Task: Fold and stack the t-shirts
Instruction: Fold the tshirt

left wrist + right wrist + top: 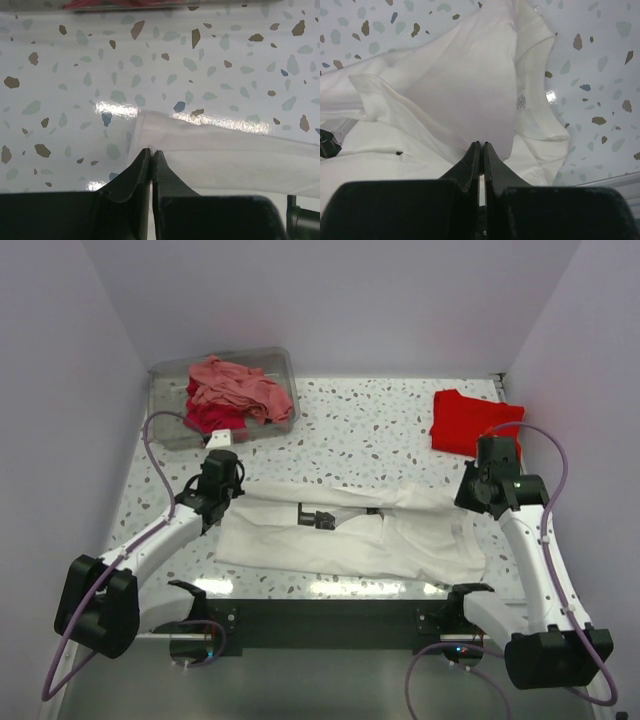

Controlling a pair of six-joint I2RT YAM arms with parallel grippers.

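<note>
A white t-shirt (340, 540) lies stretched left to right across the middle of the table, partly folded lengthwise. My left gripper (232, 492) is shut on its far left corner; the left wrist view shows the jaws (151, 151) closed on the cloth edge (235, 160). My right gripper (464, 500) is shut on the shirt's right end near the collar; the right wrist view shows cloth (470, 85) pinched between the closed jaws (482, 145). A folded bright red t-shirt (470, 422) lies at the back right.
A clear plastic bin (165, 405) at the back left holds a salmon-pink shirt (240, 385) and a crimson one (210, 418). A small black object (318, 518) shows at the white shirt's middle. Purple walls close in the speckled table (370, 430).
</note>
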